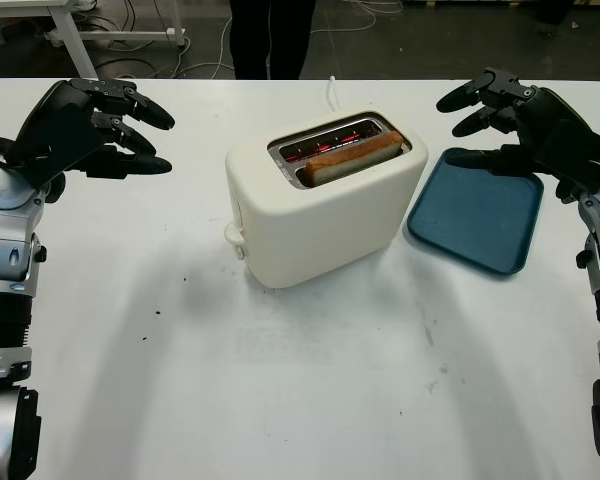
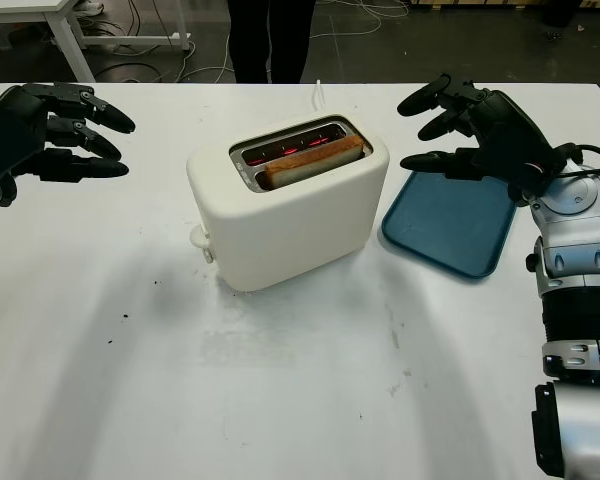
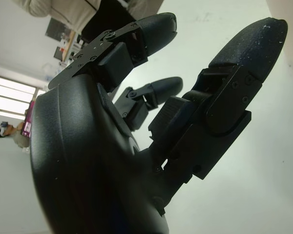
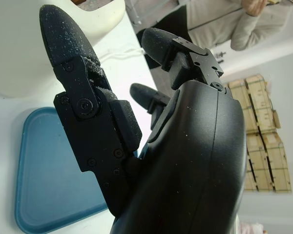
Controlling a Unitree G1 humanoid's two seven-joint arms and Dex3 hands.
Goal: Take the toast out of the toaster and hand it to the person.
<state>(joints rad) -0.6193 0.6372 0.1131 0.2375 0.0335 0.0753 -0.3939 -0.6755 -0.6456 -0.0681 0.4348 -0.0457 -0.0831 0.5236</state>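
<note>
The toast (image 1: 348,158) stands on edge in the front slot of the toaster (image 1: 320,205), its browned top edge poking just above the rim, which should leave something to pinch; the rear slot glows red and looks empty. The toaster sits mid-desk (image 1: 300,380), turned at an angle, with its lever knob low on the near-left end. The left hand (image 1: 85,125) hovers above the desk well to the left of the toaster, released and holding nothing. The right hand (image 2: 480,125) hovers to the toaster's right, above the far edge of the blue tray (image 2: 450,225), likewise released and empty. Both hands flank the toaster at about its top height, which reads as a ready pose before a reach; the right one sits nearer the toast's raised end and seems the likelier to go for it. The tray lies flat just beside the toaster, bare. A person (image 1: 270,35) stands across the desk, cut off above the legs, so where a receiving hand waits cannot be told. How deep the toast sits in the slot is hidden, as is the toaster's far side; a white cord (image 1: 332,90) runs off behind it.
</note>
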